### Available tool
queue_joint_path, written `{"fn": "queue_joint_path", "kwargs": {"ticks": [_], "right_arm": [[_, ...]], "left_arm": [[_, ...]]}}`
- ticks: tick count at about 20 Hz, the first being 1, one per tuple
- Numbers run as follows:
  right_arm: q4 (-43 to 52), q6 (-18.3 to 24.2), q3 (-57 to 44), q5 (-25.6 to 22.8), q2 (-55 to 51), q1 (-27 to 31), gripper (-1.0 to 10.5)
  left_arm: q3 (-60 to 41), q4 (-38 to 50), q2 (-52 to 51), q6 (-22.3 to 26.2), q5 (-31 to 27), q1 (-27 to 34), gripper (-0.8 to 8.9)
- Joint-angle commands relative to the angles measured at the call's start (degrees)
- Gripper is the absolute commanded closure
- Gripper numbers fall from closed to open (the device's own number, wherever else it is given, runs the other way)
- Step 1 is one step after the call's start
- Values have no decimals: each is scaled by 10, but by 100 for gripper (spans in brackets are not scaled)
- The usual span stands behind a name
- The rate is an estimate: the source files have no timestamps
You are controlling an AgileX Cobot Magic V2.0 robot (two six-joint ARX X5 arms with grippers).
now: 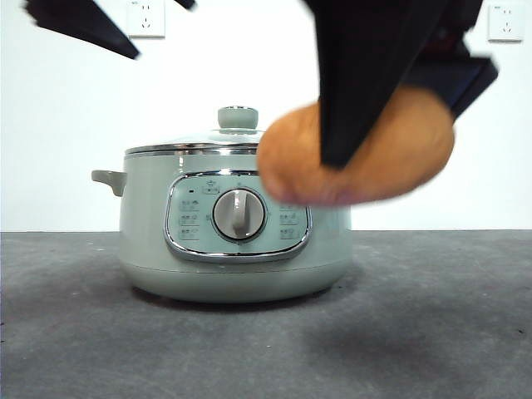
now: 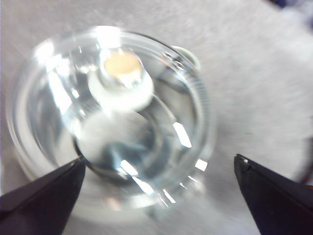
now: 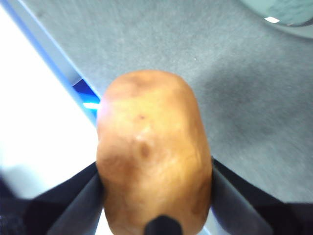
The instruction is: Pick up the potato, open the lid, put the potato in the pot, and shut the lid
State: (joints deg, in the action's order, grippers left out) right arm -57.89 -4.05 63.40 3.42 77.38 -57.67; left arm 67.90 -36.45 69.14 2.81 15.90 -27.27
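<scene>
We held the potato (image 1: 391, 158) aloft in our right gripper's (image 3: 155, 196) fingers, blurred, hiding the pot's (image 1: 150, 224) right side. Left gripper (image 2: 159, 196) hovered wide-spread over the closed lid (image 2: 161, 147).

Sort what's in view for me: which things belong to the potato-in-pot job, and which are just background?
Part of the job:
- potato, held off the table in the right gripper
- lid, on the pot, under the open left gripper
- pot, standing on the table

Just there:
- grey table
- two wall sockets
</scene>
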Motion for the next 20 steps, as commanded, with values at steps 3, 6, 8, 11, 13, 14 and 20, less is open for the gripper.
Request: {"fn": "queue_joint_path", "kwargs": {"ticks": [3,6,8,11,13,14,20], "right_arm": [[-27,-2,7,-12,-44,-1,958],[-46,-3,7,-28,-70,-1,958],[-58,-5,7,-28,-85,-1,958],[-73,-17,7,-29,-101,-1,958],[-76,-19,7,-29,-108,-1,958],[-76,-20,7,-29,-110,-1,958],[-78,-24,7,-29,-110,-1,958]], "left_arm": [[89,0,120,49,-45,-22,189],[140,1,188,53,-62,-33,189],[160,7,221,54,-81,-38,189],[164,27,243,54,-84,-40,189],[164,27,251,54,-84,-42,189],[164,28,253,54,-85,-44,189],[164,31,266,60,-84,-49,305]]}}
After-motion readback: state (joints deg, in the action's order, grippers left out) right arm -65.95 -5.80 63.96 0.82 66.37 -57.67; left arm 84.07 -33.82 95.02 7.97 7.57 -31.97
